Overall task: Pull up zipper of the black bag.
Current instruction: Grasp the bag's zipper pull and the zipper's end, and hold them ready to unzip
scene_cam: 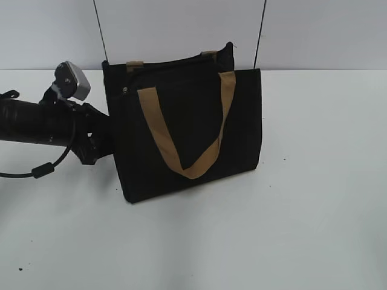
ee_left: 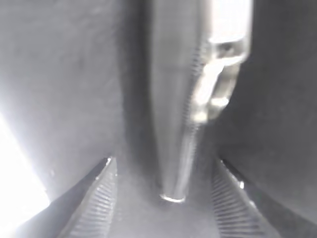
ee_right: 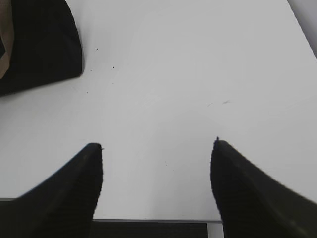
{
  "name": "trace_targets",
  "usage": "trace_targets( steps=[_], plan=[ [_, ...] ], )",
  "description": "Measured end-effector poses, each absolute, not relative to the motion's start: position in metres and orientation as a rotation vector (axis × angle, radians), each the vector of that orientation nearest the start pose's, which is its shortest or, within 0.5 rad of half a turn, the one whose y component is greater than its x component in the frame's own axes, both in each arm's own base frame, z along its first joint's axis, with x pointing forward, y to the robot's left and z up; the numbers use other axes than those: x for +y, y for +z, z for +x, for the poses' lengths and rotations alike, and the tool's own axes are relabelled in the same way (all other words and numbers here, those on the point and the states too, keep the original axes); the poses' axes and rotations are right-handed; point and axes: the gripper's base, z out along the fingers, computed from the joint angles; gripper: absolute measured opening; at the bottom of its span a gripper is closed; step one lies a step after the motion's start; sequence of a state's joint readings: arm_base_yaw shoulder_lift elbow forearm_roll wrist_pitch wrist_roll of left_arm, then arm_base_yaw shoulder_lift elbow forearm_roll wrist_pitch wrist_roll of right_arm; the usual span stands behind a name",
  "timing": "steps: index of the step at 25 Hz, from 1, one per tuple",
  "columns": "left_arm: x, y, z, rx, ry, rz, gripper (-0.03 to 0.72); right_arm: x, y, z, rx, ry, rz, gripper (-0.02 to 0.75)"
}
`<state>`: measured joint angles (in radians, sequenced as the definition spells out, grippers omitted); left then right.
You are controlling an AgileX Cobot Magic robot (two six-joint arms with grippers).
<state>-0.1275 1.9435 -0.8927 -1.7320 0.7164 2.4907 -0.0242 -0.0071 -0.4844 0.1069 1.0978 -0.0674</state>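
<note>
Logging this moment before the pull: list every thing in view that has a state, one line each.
black bag: upright on the white table, leaning slightly.
zipper: line runs between the left hand's fingers; open or closed cannot be told.
pull tab: blurred, ahead of the fingertips, not gripped.
front strap handle: hanging down the bag's front.
left hand: open, straddling the bag's edge.
right hand: open, empty, over bare table.

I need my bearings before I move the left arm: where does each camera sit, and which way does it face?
Exterior: in front of the table, looking down at a slant on the black bag; left arm at its left side.
Left wrist: pressed close to the bag, facing the blurred zipper; left hand fingers apart.
Right wrist: above bare table, bag corner top left; right hand open.
All three views share the bag.
</note>
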Motion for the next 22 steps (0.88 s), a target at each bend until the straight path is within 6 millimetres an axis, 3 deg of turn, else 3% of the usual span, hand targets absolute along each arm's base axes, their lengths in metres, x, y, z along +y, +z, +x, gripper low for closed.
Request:
trace_targets(
  steps=[5, 7, 12, 13, 17, 22],
  plan=[
    [-0.104, 0.129, 0.345, 1.888, -0.537, 1.139, 0.428, 0.009, 0.27, -0.006, 2.085, 0.073, -0.052, 0.517],
    [-0.104, 0.13, 0.345, 1.893, -0.545, 1.129, 0.349, 0.009, 0.27, -0.006, 2.085, 0.073, -0.052, 0.517],
    [-0.105, 0.131, 0.345, 1.882, -0.563, 1.127, 0.068, 0.009, 0.27, -0.006, 2.085, 0.073, -0.052, 0.517],
    [-0.105, 0.131, 0.345, 1.879, -0.572, 1.125, 0.045, 0.009, 0.27, -0.006, 2.085, 0.073, -0.052, 0.517],
    [-0.106, 0.134, 0.345, 1.9, -0.602, 1.085, 0.037, 0.009, 0.275, -0.006, 2.09, 0.072, -0.06, 0.517],
    [-0.106, 0.15, 0.343, 1.888, -0.611, 1.042, 0.036, 0.013, 0.309, 0.019, 2.18, 0.112, -0.135, 0.508]
  ],
)
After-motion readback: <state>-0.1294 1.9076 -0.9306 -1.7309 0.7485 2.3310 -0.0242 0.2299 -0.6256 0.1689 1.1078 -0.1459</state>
